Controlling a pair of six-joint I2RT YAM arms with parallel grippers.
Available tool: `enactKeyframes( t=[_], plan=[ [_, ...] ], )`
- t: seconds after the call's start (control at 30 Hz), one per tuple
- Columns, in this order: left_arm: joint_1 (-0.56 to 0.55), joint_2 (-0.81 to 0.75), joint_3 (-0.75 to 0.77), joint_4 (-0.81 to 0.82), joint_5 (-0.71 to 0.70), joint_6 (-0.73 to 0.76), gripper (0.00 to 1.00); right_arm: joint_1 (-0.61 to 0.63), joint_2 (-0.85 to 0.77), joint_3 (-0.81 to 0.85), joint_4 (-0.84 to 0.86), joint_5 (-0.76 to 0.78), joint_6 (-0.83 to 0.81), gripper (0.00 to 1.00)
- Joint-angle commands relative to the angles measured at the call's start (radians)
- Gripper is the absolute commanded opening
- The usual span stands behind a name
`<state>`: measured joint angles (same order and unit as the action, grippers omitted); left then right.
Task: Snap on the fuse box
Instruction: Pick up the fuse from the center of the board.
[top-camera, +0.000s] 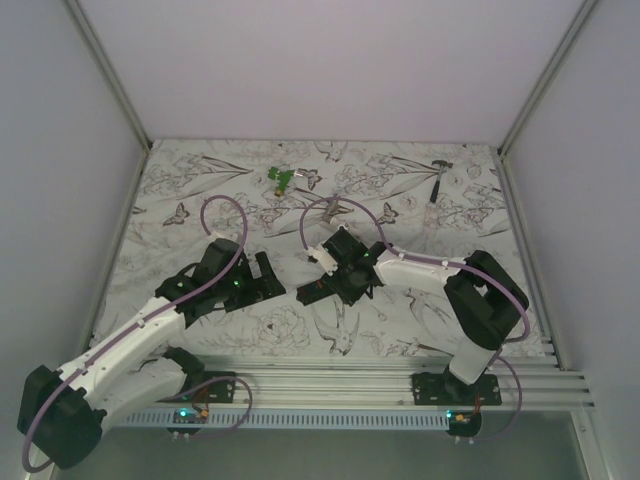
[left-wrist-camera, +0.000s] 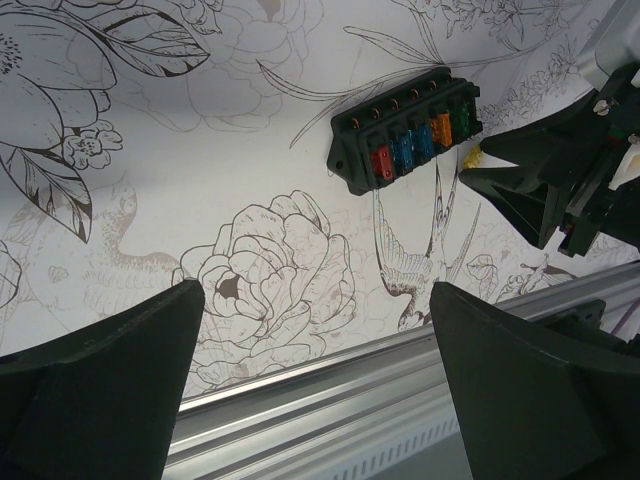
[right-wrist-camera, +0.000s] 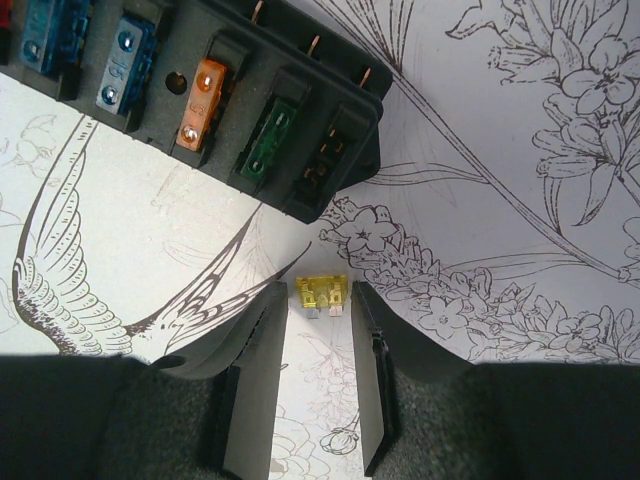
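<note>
The fuse box (left-wrist-camera: 405, 140) is a black rectangular block lying flat on the patterned table, with red, blue, orange and green fuses in its slots and one end slot (right-wrist-camera: 327, 158) bare. It also fills the upper left of the right wrist view as fuse box (right-wrist-camera: 230, 90), and from above the fuse box (top-camera: 312, 291) sits between the two arms. My right gripper (right-wrist-camera: 320, 290) hovers just beside that end, jaws partly closed, a small yellow fuse (right-wrist-camera: 322, 293) between the fingertips with thin gaps on both sides. My left gripper (left-wrist-camera: 318, 330) stands wide open, holding nothing, left of the box.
A green clip-like piece (top-camera: 282, 178) lies at the back centre, a grey metal tool (top-camera: 438, 180) at the back right and a small pale part (top-camera: 333, 210) mid-table. The aluminium rail (top-camera: 330, 380) runs along the near edge; white walls close in three sides.
</note>
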<state>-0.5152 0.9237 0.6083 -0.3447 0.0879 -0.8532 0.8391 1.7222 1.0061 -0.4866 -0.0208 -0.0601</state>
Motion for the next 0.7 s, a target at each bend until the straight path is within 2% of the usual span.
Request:
enactKeyframes(
  t=[0.0,0.37,0.67],
  plan=[
    [0.006,-0.006,0.01,-0.028,0.016,-0.007,0.99,-0.012,0.032,-0.011,0.006,0.0,-0.004,0.37],
    [0.006,-0.008,0.011,-0.028,0.017,-0.007,1.0,-0.018,0.051,-0.012,0.012,0.002,-0.006,0.35],
    [-0.006,0.001,0.02,-0.018,0.024,-0.002,0.99,-0.018,0.023,-0.018,0.014,-0.008,0.013,0.3]
  ],
)
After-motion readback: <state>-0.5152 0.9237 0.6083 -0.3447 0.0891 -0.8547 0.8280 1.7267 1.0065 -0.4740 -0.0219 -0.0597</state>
